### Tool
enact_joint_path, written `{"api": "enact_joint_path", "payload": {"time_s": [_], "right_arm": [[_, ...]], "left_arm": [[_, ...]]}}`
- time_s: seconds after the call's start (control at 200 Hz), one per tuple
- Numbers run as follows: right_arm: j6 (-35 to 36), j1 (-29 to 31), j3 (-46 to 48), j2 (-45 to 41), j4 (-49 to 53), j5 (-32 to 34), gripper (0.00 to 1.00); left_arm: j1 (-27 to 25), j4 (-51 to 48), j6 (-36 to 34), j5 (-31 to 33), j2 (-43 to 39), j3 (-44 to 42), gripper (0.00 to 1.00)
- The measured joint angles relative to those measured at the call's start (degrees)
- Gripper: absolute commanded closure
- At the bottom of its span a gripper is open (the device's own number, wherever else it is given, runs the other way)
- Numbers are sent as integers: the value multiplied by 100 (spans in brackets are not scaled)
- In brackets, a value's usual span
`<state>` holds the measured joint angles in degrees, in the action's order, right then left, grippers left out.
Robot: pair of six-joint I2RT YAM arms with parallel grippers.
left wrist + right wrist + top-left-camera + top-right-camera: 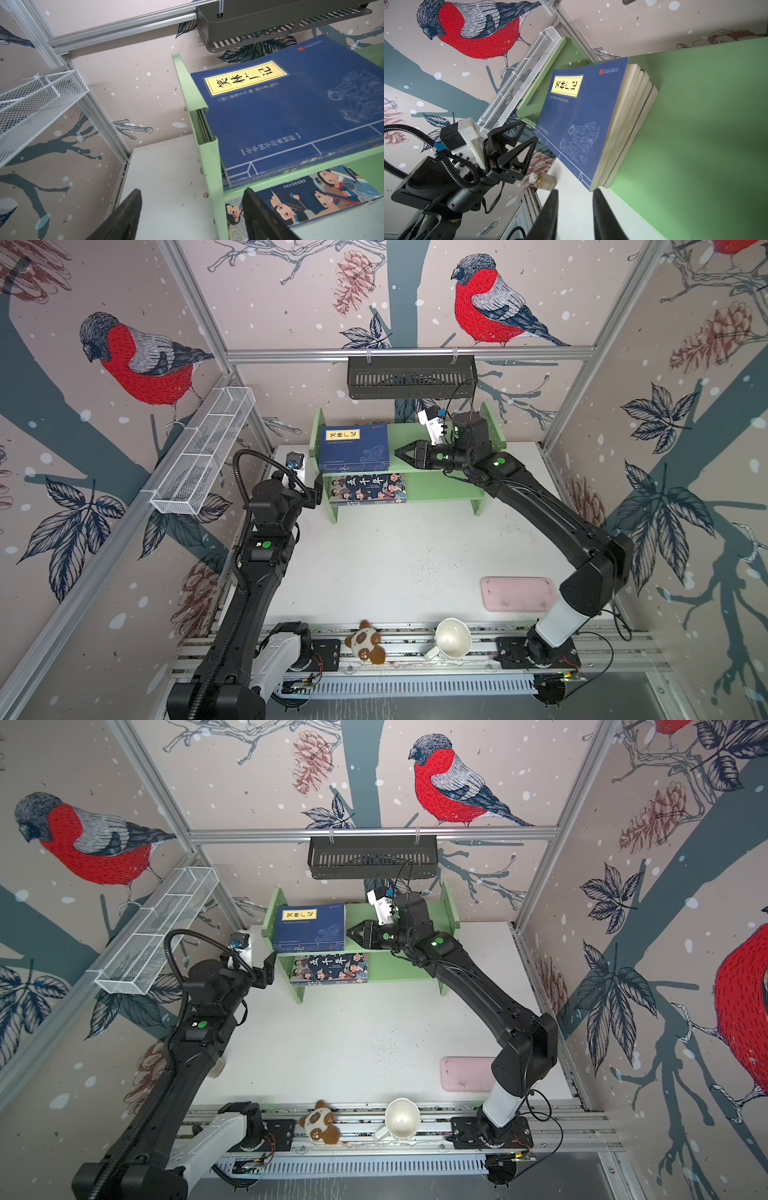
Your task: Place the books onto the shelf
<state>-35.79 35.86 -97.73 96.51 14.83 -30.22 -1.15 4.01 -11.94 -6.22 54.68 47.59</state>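
In both top views the light green shelf [449, 489] [415, 973] stands at the back of the white table. A stack of navy books [353, 448] [309, 928] with a yellow label lies flat on the left of its top tier. A cartoon-cover book [368, 488] [332, 193] lies on the lower tier. My left gripper [318, 489] [192, 209] is open and empty, level with the top tier at the shelf's left side panel [209, 158]. My right gripper [400, 453] [575, 207] hovers over the top tier, just right of the navy stack [581, 116]. Its jaws are slightly apart with nothing between them.
A black slotted basket [411, 377] hangs on the back rail above the shelf. A white mesh basket [203, 452] hangs on the left wall. A pink tray [517, 593] lies front right. A plush toy [365, 643] and white mug [451, 639] sit on the front rail. A small jar [544, 180] lies near the left arm.
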Motion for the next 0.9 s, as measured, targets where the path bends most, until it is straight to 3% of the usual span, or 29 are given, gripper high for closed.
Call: {"api": "enact_joint_path", "payload": {"time_s": [0.9], "right_arm": [[-9,9,44,155,-203,-136,71]], "left_arm": [[2,-68,160,2,17,85,24]]}}
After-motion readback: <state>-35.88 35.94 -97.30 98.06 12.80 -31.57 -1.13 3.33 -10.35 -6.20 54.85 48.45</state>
